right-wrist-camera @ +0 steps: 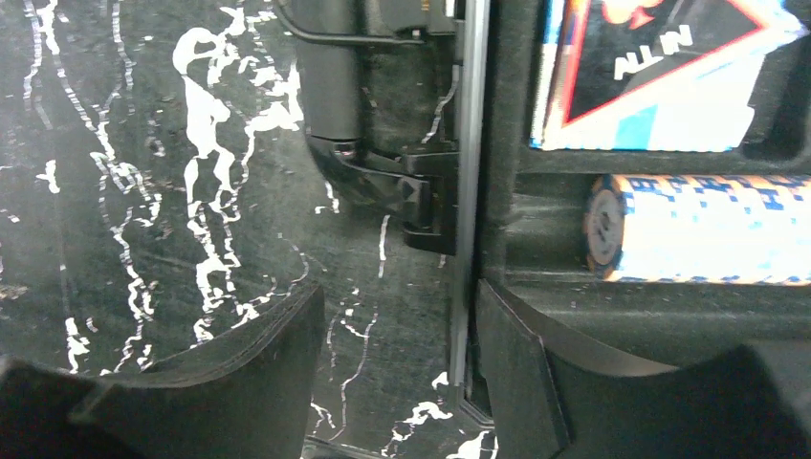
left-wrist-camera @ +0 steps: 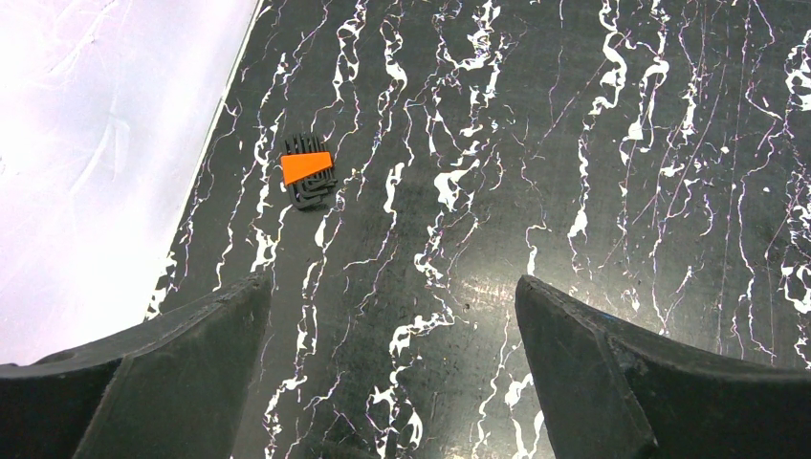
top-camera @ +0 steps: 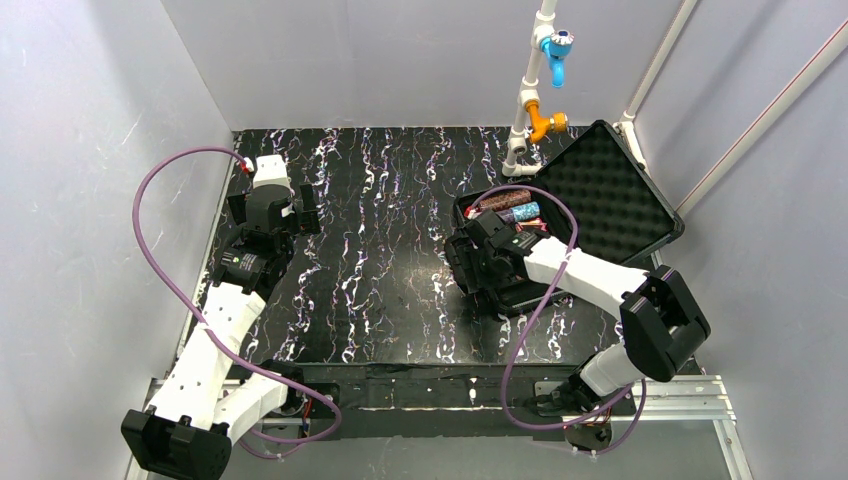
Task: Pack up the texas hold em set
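The black case [top-camera: 505, 292] of the texas hold em set lies open at the right, its foam-lined lid [top-camera: 610, 195] leaning back. Inside lie a brown-maroon chip roll [top-camera: 503, 199] and a blue chip roll [top-camera: 522, 212]. My right gripper [right-wrist-camera: 402, 292] [top-camera: 463, 262] is open astride the case's metal rim [right-wrist-camera: 469, 191], one finger over the table and one inside the case. Beyond it lie a blue-and-white chip roll [right-wrist-camera: 708, 229] and an "ALL IN" triangle piece [right-wrist-camera: 660, 67]. My left gripper [left-wrist-camera: 392, 282] [top-camera: 300, 215] hangs wide open and empty over the table. An orange tag on small dark markers [left-wrist-camera: 308, 170] lies ahead of it.
The case's latch [right-wrist-camera: 421, 206] and handle [right-wrist-camera: 335, 76] stick out toward the table beside my right gripper. A white side wall [left-wrist-camera: 96, 143] runs close along the left. A white pipe with blue and orange fittings [top-camera: 535, 100] stands behind the case.
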`<state>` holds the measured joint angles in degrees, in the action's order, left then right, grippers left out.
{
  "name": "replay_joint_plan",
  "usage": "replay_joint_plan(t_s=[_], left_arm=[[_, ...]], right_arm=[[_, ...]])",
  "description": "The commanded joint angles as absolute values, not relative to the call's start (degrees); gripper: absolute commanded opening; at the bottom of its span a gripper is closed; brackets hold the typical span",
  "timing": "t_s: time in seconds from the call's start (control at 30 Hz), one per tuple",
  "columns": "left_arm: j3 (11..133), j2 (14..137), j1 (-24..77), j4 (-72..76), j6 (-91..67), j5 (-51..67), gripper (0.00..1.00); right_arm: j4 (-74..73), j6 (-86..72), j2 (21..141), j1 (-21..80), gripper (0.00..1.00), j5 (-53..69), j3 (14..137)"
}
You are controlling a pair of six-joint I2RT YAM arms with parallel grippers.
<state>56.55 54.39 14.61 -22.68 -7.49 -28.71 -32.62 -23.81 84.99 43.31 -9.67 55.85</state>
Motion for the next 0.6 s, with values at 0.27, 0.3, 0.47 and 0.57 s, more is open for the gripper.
replay_joint_plan(t_s=[0.27,0.3,0.47,0.57], left_arm=[[56.3,53.9,14.4,-22.3,-6.9,-29.5,0.99],[56.3,53.9,14.4,-22.3,-6.9,-29.5,0.99],[56.3,53.9,14.4,-22.3,-7.0,-29.4,0.99],[56.2,53.8,14.4,-22.3,-7.0,-29.5,0.99]], right_arm=[[-36.6,-22.6,84.0,43.0,0.69,-18.0,59.6],[-36.3,-22.6,84.5,42.9,0.68,-17.7,59.2],[-33.6,-22.5,86.6,43.0,0.66,-14.5,57.1],[-31.9,-21.9,88.2,43.0,0.64,-12.9,55.9]])
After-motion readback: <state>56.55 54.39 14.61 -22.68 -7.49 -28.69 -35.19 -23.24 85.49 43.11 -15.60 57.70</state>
